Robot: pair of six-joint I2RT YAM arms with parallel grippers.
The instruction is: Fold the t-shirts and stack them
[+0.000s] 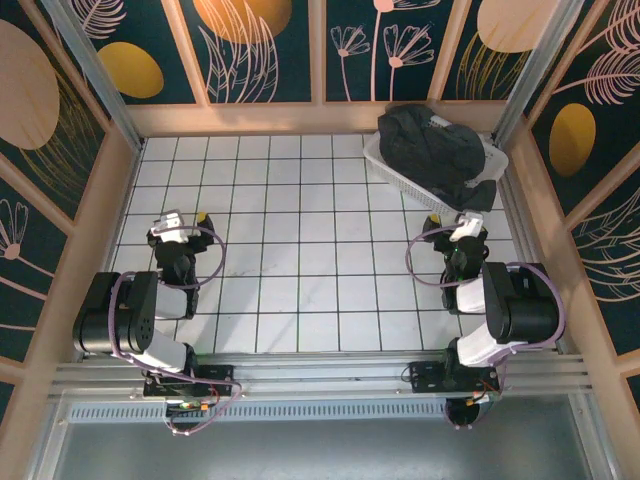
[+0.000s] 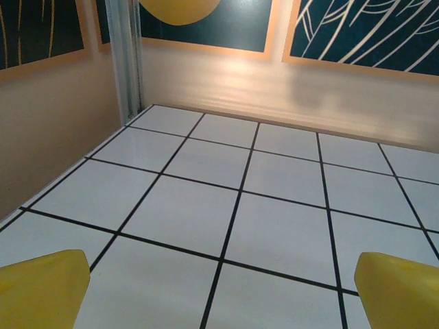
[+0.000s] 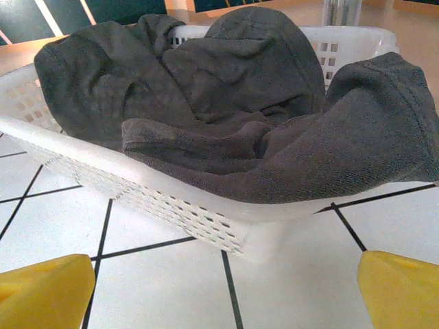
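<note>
My left gripper (image 2: 219, 295) spread wide over the white tiled table (image 2: 274, 178), my right gripper (image 3: 223, 295) equally spread, empty, facing the white basket (image 3: 171, 199) heaped with crumpled charcoal t-shirts (image 3: 233, 103).

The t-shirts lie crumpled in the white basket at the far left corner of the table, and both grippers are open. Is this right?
One detail is wrong: the basket stands at the far right corner, not the left, as the top external view shows. The rest holds: the t-shirts lie crumpled in it, and the left gripper and right gripper are open.
</note>
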